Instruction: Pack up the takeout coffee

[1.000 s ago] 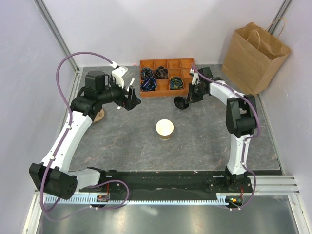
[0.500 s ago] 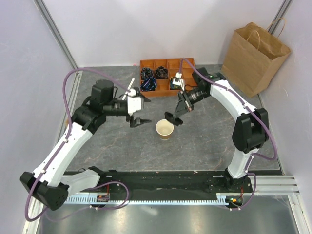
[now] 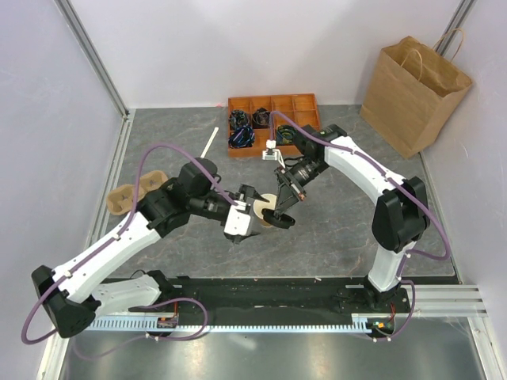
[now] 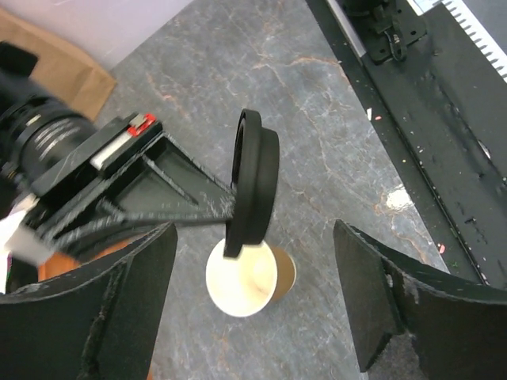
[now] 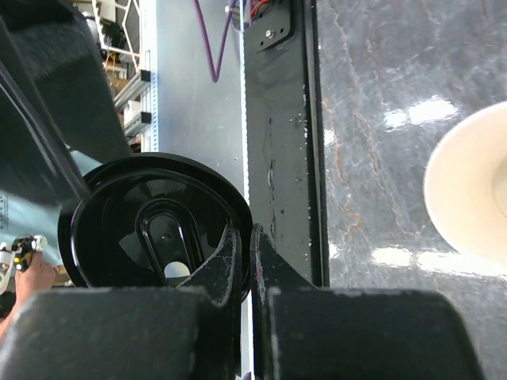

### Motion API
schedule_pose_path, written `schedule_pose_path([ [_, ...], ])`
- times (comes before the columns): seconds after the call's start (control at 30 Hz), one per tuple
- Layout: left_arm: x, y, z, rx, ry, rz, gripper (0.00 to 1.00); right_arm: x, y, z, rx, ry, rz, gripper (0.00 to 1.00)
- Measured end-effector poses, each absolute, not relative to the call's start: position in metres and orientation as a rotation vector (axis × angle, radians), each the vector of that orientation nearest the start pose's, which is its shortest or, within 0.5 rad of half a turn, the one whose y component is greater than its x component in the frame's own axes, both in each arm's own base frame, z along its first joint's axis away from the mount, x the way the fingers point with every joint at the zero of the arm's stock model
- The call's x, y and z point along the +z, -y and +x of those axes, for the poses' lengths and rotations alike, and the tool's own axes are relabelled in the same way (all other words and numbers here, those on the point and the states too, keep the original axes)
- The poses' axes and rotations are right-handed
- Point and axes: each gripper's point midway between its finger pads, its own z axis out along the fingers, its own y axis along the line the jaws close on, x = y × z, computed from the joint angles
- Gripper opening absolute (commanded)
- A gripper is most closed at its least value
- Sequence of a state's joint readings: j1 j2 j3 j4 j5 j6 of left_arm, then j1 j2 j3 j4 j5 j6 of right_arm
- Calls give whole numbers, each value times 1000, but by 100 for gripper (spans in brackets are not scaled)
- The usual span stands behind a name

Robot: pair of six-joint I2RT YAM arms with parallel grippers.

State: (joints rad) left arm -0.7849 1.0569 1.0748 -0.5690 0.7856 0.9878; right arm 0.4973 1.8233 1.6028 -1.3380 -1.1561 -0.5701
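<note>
The takeout coffee cup (image 3: 264, 204) stands open in the middle of the table, a brown paper cup with a pale inside (image 4: 247, 279). Its black lid (image 3: 280, 220) is off the cup. My right gripper (image 3: 277, 210) is shut on the lid's rim (image 5: 150, 229) and holds it on edge just above the cup's mouth (image 4: 252, 182). The cup's rim shows at the right edge of the right wrist view (image 5: 475, 198). My left gripper (image 3: 247, 214) is open, its fingers (image 4: 103, 309) spread to either side of the lid, not touching it.
A large brown paper bag (image 3: 416, 93) stands at the back right corner. An orange compartment tray (image 3: 273, 125) with dark items sits at the back middle. A tan cup carrier (image 3: 129, 198) lies at the left. A white stick (image 3: 208, 144) lies near the tray.
My left arm has swung from the back left to the cup, its open fingers now around the lid. My right arm has carried the lid from near the tray to over the cup.
</note>
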Motion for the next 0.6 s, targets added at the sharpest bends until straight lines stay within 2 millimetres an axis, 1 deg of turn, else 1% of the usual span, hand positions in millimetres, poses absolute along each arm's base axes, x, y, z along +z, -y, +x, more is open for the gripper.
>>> schedule_pose_path([
  [0.07, 267, 298, 150, -693, -892, 1823, 80, 209, -281, 191, 1695, -2224, -1347, 0],
  [0.17, 258, 306, 150, -678, -897, 1832, 74, 211, -285, 187, 1699, -2215, -1369, 0],
  [0.2, 256, 307, 148, -678, -898, 1835, 67, 211, -286, 186, 1699, -2211, -1376, 0],
  [0.27, 250, 310, 148, -678, -917, 1831, 58, 212, -287, 184, 1698, -2205, -1388, 0],
  [0.3, 248, 311, 147, -682, -924, 1829, 47, 212, -288, 183, 1699, -2202, -1395, 0],
  [0.37, 247, 314, 148, -693, -955, 1813, 35, 212, -289, 181, 1700, -2200, -1403, 0],
  [0.4, 247, 315, 149, -696, -971, 1801, 26, 213, -290, 180, 1699, -2199, -1409, 2],
  [0.43, 247, 315, 150, -704, -986, 1794, 23, 213, -290, 181, 1695, -2195, -1412, 7],
  [0.47, 247, 316, 151, -708, -1005, 1784, 21, 213, -290, 182, 1682, -2195, -1417, 15],
  [0.5, 247, 317, 152, -715, -1021, 1771, 15, 214, -289, 183, 1663, -2201, -1424, 40],
  [0.57, 247, 319, 155, -721, -1065, 1743, 11, 217, -288, 189, 1618, -2200, -1434, 60],
  [0.6, 247, 319, 156, -741, -1106, 1721, 7, 221, -287, 195, 1593, -2178, -1437, 71],
])
